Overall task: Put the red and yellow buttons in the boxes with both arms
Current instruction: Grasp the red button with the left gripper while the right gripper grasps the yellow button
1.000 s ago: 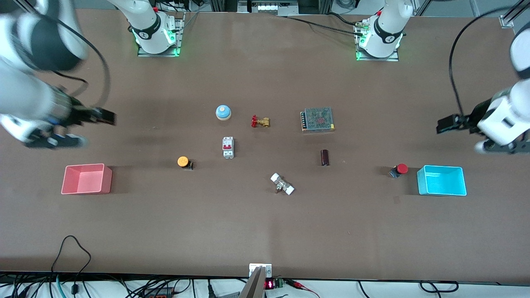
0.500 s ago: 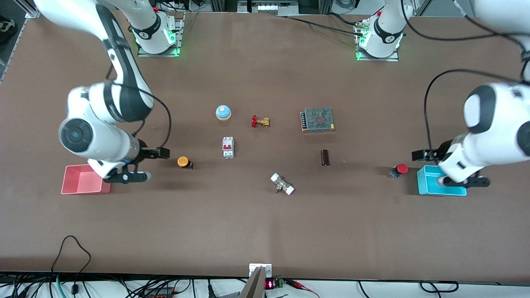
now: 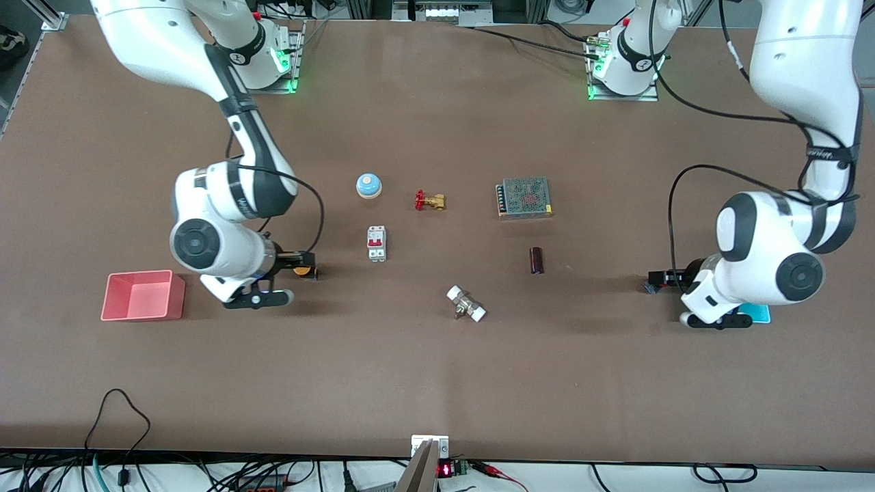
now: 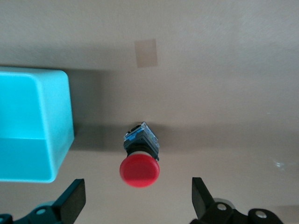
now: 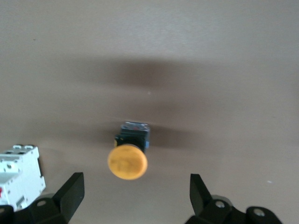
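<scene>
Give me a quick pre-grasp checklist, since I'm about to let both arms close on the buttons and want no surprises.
1. Left claw open, fingers either side of the red button: ok.
2. Right claw open, fingers either side of the yellow button: ok.
3. Both buttons on the table, not yet gripped: ok.
4. Cyan box beside the red button, apart from it: ok.
5. White breaker close to one right claw finger; whether it clears: cannot tell.
6. Pink box open and upright toward the right arm's end: ok.
</scene>
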`<action>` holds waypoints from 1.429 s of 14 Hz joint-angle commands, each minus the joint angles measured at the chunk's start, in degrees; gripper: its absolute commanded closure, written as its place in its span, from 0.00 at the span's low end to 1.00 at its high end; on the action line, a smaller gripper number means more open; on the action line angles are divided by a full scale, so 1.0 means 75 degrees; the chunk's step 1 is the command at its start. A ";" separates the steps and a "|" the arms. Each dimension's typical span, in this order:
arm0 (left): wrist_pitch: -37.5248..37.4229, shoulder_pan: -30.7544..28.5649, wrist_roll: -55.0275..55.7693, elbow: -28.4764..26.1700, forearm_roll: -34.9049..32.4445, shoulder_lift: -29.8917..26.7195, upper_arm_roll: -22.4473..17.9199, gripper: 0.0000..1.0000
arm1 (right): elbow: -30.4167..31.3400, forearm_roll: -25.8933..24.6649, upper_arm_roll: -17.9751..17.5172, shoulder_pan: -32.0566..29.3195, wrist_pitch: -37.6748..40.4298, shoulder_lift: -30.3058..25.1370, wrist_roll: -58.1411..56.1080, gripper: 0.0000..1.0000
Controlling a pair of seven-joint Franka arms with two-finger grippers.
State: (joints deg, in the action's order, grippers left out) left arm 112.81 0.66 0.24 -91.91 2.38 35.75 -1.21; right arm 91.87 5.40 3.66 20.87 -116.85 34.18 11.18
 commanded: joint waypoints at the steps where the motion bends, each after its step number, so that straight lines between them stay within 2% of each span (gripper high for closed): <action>1: 0.0018 0.0029 0.0049 -0.0026 0.0128 0.0108 -0.0015 0.00 | 0.0313 0.0042 0.0051 0.0089 -0.0520 0.0000 0.0185 0.00; 2: 0.0018 0.0029 0.0049 -0.0038 0.0117 0.0120 -0.0015 0.01 | 0.0314 0.0042 0.0051 0.0089 -0.0544 0.0059 0.0196 0.00; 9: 0.0123 0.0029 0.0073 -0.0038 0.0129 0.0214 -0.0015 0.29 | 0.0279 0.0054 0.0051 0.0066 -0.0579 0.0399 0.0220 0.00; 17: 0.0112 0.0029 0.0155 -0.0026 0.0129 0.0191 -0.0015 0.68 | 0.0232 0.0077 0.0051 0.0066 -0.0837 0.0727 0.0454 0.00; 20: 0.0100 0.0017 0.0155 0.0055 0.0129 0.0016 -0.0015 0.75 | 0.0232 0.0089 0.0051 0.0066 -0.0873 0.0739 0.0466 0.03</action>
State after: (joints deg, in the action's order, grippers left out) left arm 113.54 0.66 1.06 -91.83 2.38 37.38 -1.21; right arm 93.67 5.40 4.04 21.34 -122.87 39.71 13.74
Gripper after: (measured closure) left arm 0.577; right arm 0.000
